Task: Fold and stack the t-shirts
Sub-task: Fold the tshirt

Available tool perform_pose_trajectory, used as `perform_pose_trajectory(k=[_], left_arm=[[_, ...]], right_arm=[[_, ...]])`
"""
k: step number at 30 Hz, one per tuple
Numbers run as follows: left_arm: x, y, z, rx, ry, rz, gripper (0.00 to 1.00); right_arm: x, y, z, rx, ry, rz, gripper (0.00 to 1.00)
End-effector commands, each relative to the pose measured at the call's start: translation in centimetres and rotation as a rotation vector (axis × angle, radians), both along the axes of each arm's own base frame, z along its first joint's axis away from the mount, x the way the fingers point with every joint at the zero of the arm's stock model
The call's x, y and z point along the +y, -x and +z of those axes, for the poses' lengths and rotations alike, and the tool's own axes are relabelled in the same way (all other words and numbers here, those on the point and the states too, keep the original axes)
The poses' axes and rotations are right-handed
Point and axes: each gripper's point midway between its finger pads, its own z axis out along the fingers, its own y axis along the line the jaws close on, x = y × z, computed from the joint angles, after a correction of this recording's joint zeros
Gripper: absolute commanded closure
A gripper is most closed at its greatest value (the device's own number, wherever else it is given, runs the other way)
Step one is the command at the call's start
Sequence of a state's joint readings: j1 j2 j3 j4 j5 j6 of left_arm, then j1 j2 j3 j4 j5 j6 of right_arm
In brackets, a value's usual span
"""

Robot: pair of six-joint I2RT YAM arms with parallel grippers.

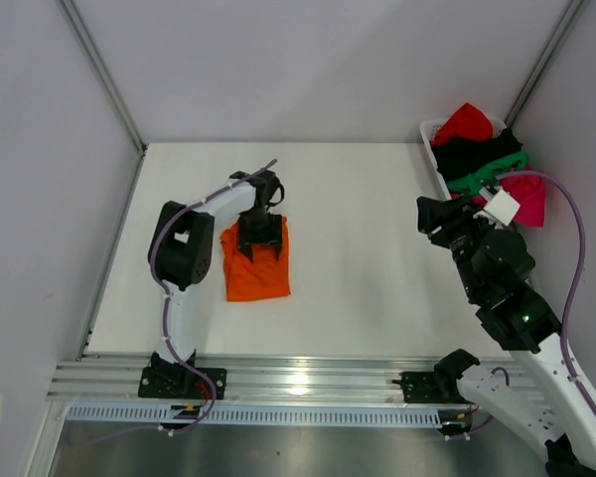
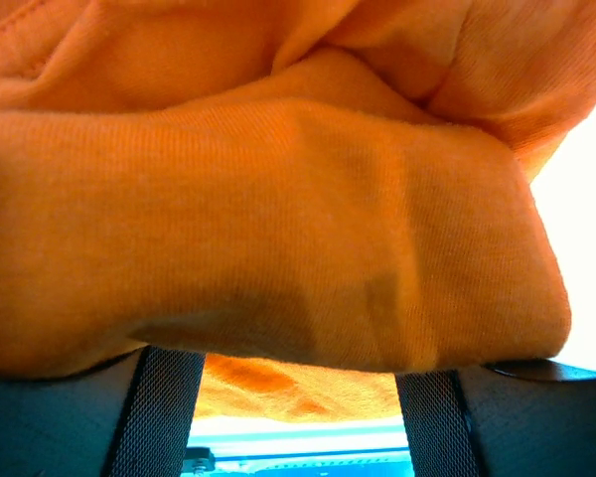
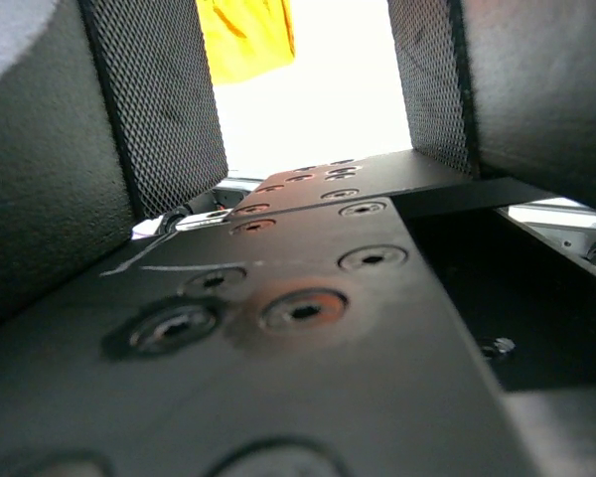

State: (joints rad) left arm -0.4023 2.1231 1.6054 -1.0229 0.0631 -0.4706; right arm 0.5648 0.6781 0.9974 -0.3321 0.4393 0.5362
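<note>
My left gripper (image 1: 261, 241) sits wide-spread in the folded bright orange cloth t-shirt (image 1: 258, 278); whether it grips, I cannot tell. Right gripper (image 1: 431, 215), well right of it, gapes empty.

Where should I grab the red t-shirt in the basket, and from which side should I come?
Pinch the raised crumpled peak of the red t-shirt, coming straight down from above. It lies topmost at the far end of the basket, heaped over the black t-shirt, so a side approach would likely hit the wall or snag other cloth.
</note>
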Motion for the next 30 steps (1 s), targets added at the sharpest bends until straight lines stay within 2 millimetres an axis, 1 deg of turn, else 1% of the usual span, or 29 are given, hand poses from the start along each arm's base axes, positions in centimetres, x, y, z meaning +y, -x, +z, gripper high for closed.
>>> perform_pose_trajectory(k=[1,3,5,6,9,12,13,15,17,18,21,22,23,26,27,28,29,30], left_arm=[[-0.7,-1.2,-0.4,0.007,0.038,0.012,0.28],[-0.6,-1.7,-0.1,-0.005,0.035,0.01,0.28],[-0.3,-1.8,-0.3,0.009,0.026,0.009,0.28],[-0.3,-2.3,0.0,0.002,0.028,0.015,0.28],[-0.2,-2.6,-0.2,0.01,0.035,0.018,0.28],[0.3,-3.2,-0.1,0.019,0.023,0.02,0.28],[0.3,-3.9,0.3,0.002,0.026,0.021,0.28],[0.8,-4.2,0.2,0.014,0.021,0.029,0.28],[0.7,-5.0,0.8,0.003,0.044,0.036,0.28],[1.0,-5.2,0.8,0.01,0.05,0.041,0.28],[0.8,-6.7,1.8,-0.025,0.076,0.045,0.28],[0.9,-6.7,2.1,-0.019,0.076,0.048,0.28],[0.8,-7.6,2.9,-0.047,0.085,0.049,0.29],[1.9,-8.0,3.1,-0.035,0.063,0.055,0.29],[2.5,-9.4,4.3,-0.074,0.073,0.069,0.28],[3.0,-9.6,4.1,-0.064,0.069,0.083,0.28],[3.5,-10.0,4.5,-0.069,0.075,0.094,0.28],[4.5,-10.4,4.5,-0.067,0.082,0.12,0.28]], right_arm=[[-0.2,0.1,1.9,-0.038,0.0,0.0,0.47],[0.0,0.1,1.8,-0.038,-0.003,0.008,0.47],[0.0,0.2,1.9,-0.039,-0.009,0.011,0.47],[0.0,0.2,1.9,-0.04,-0.008,0.012,0.47],[-0.4,0.4,2.0,-0.047,-0.007,0.002,0.46],[-0.7,0.6,2.2,-0.055,-0.001,-0.008,0.46],[-0.8,0.7,2.3,-0.056,0.001,-0.011,0.46],[-1.1,0.8,2.4,-0.058,0.006,-0.022,0.46],[-1.3,0.9,2.5,-0.062,0.008,-0.027,0.45],[-1.4,0.9,2.6,-0.065,0.008,-0.03,0.46],[-1.7,1.0,2.8,-0.067,0.016,-0.041,0.45],[-1.7,1.0,2.8,-0.067,0.021,-0.041,0.45],[-1.8,0.9,2.8,-0.065,0.023,-0.047,0.45],[-2.0,1.0,3.2,-0.073,0.026,-0.052,0.45],[-2.0,1.1,3.3,-0.074,0.029,-0.054,0.44],[-2.1,1.1,3.3,-0.076,0.031,-0.057,0.44],[-2.1,1.1,3.4,-0.077,0.03,-0.057,0.44],[-2.2,1.1,3.5,-0.078,0.029,-0.058,0.44]])
